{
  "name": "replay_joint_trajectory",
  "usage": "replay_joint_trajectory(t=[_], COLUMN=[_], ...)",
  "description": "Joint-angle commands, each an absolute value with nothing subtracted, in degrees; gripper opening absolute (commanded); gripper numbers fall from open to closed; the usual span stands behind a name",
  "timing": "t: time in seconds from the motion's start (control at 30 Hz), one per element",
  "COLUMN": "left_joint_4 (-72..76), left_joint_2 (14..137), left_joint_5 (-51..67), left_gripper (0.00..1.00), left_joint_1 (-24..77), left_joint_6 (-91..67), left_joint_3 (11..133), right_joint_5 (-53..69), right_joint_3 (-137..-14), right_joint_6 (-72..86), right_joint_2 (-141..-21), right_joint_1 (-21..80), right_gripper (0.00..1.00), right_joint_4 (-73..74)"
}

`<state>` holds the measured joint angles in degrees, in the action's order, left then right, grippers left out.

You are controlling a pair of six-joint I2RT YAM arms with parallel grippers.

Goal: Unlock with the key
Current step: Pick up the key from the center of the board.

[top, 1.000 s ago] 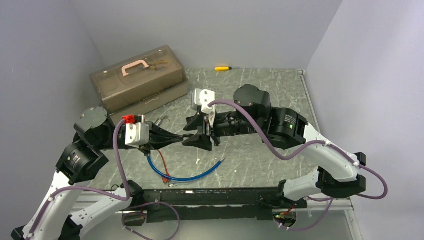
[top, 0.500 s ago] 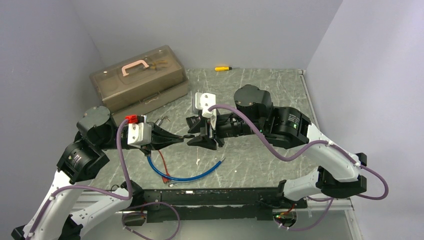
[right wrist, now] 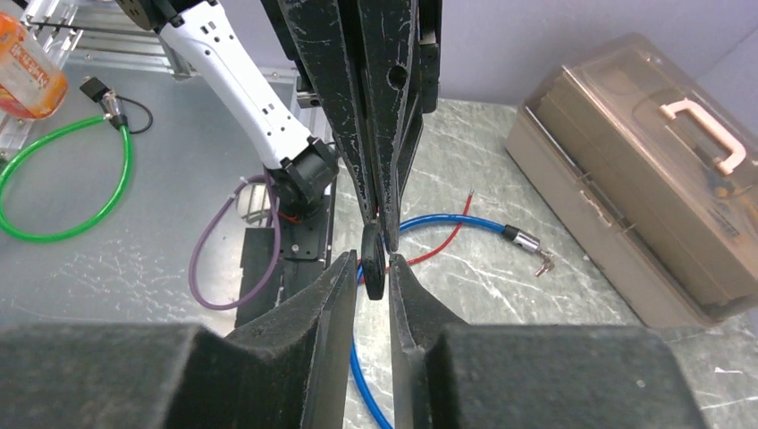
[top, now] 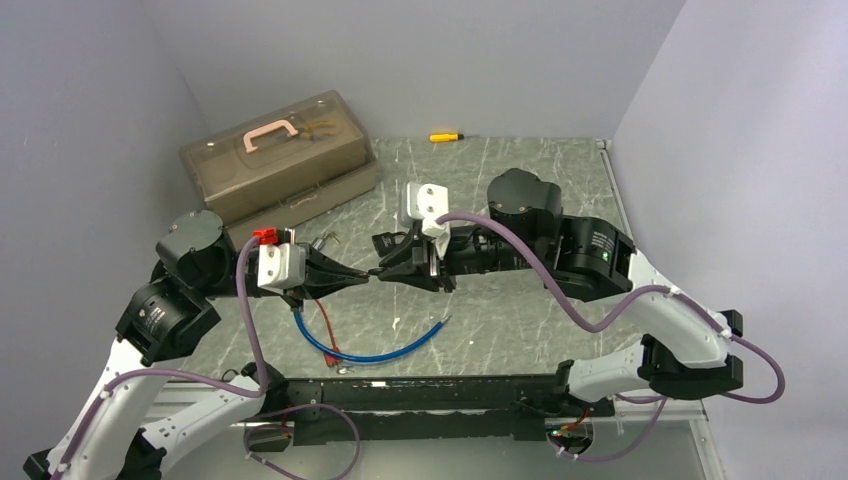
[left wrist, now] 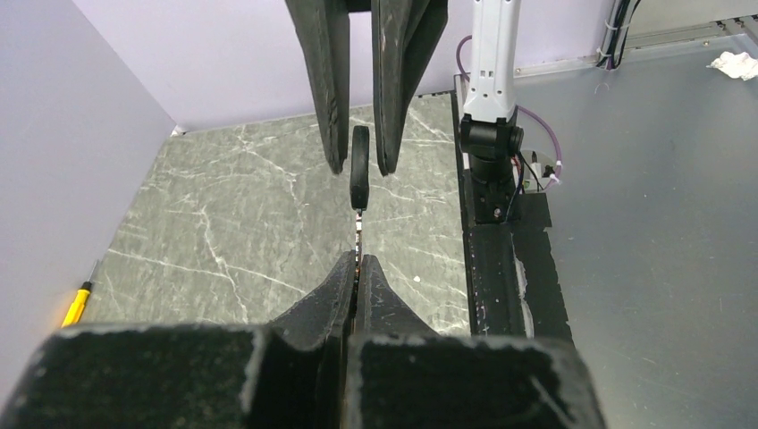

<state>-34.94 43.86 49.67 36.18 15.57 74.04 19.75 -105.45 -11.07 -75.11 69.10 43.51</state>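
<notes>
- While the left gripper (left wrist: 358, 264) has its fingers pressed together on the blade tip, the small black-headed metal key (left wrist: 360, 168) is held in mid-air above the table, head pointing away toward the other arm.
- Key blade runs straight out from the left fingertips; only a thin strip of it shows between them.
- Right gripper (right wrist: 371, 261) faces the left one tip to tip, its two fingers slightly parted with the round black key head (right wrist: 373, 265) sitting between them; thin gaps visible on both sides, no firm pinch seen.
- From the overhead view, both grippers meet nose to nose over the middle of the grey-green marbled tabletop (top: 520, 170), with the key (top: 372, 277) at the junction.
- Blue looped cable (top: 372, 352) lies on the table below and in front of the grippers; thin red wire (top: 322, 310) crosses it.
- Metal end of the blue cable shows in the right wrist view; what it is, cannot tell.
- Translucent brown plastic toolbox with a pink handle (top: 300, 170) is at the far left, lid closed, well apart from the grippers.
- Small yellow-handled screwdriver (top: 446, 136) lies at the far edge by the wall.
</notes>
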Motion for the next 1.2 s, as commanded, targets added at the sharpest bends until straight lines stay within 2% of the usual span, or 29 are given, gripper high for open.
replay_joint_trajectory(t=[0.0,0.13,0.27,0.4,0.7,0.8,0.93,1.17], left_joint_4=[-33.6,-33.4,-33.4,-33.5,-33.4,-33.3,-33.2,-32.9], left_joint_2=[44.2,44.3,44.5,44.5,44.5,44.6,44.6,44.6], left_joint_5=[50.7,50.7,50.8,50.9,51.2,51.4,51.6,51.9], left_gripper=[0.00,0.00,0.00,0.00,0.00,0.00,0.00,0.00], left_joint_1=[35.9,35.8,35.7,35.7,35.7,35.7,35.6,35.5], left_joint_6=[15.7,15.6,15.5,15.5,15.3,15.3,15.2,14.8], left_joint_3=[75.1,75.4,75.7,75.8,76.0,76.1,76.2,76.1], right_joint_5=[19.4,20.8,21.9,21.8,21.6,21.3,21.0,19.9], right_joint_3=[-104.0,-104.7,-105.4,-105.1,-105.5,-105.4,-105.1,-104.8], right_joint_6=[-12.1,-11.9,-11.7,-11.9,-11.8,-12.0,-12.1,-12.2], right_joint_2=[-72.1,-73.1,-74.2,-74.4,-74.9,-75.2,-75.2,-75.0], right_joint_1=[69.4,69.3,69.4,69.4,69.4,69.4,69.4,69.4], right_gripper=[0.21,0.20,0.28,0.29,0.18,0.27,0.29,0.10], right_joint_4=[37.7,38.9,39.9,39.7,39.9,40.3,40.4,40.3])
